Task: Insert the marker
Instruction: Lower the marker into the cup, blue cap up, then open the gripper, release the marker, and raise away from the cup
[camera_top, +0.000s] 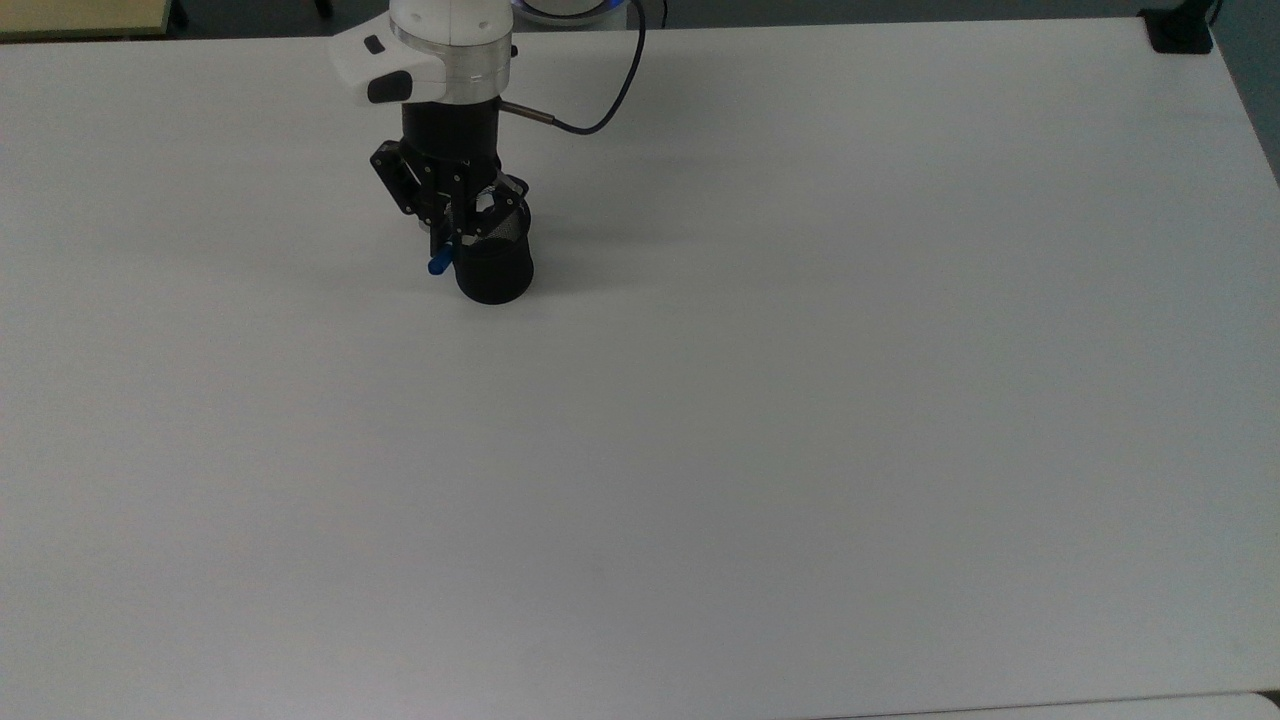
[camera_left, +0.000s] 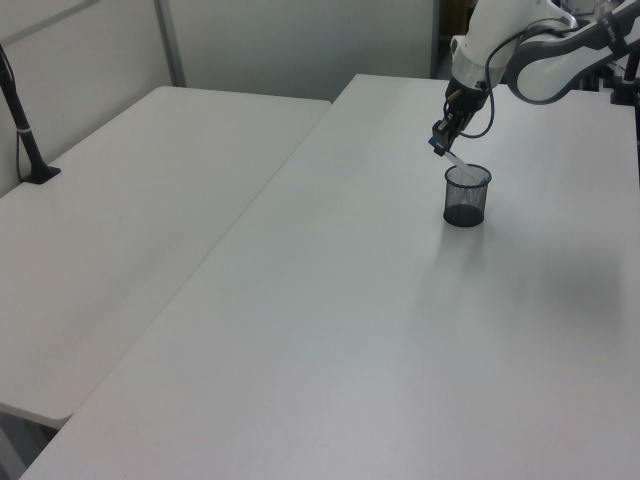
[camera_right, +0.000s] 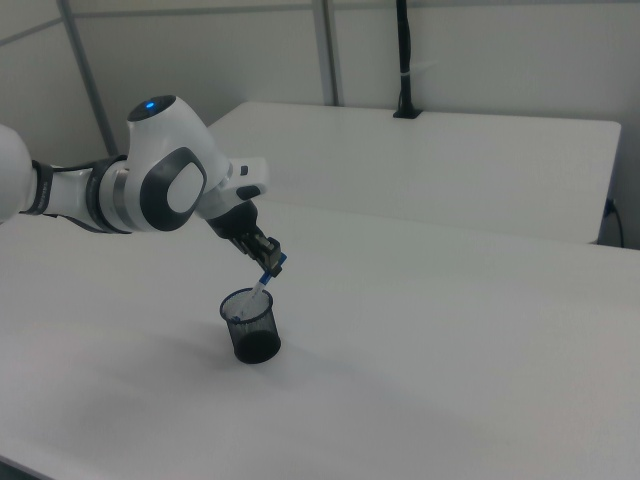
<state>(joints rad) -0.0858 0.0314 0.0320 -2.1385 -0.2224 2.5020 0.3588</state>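
The gripper (camera_right: 268, 262) is clenched on the upper end of the marker (camera_right: 262, 284), which slants down with its lower tip inside the rim of the black mesh cup (camera_right: 251, 326). In the top view the gripper (camera_top: 447, 243) covers most of the marker (camera_top: 438, 264); just its blue end pokes out beside the cup (camera_top: 494, 270), whose mouth is partly hidden. In the left view the marker (camera_left: 452, 160) is a thin pale streak above the cup (camera_left: 466, 196). The cup stands on the white surface (camera_top: 800, 400).
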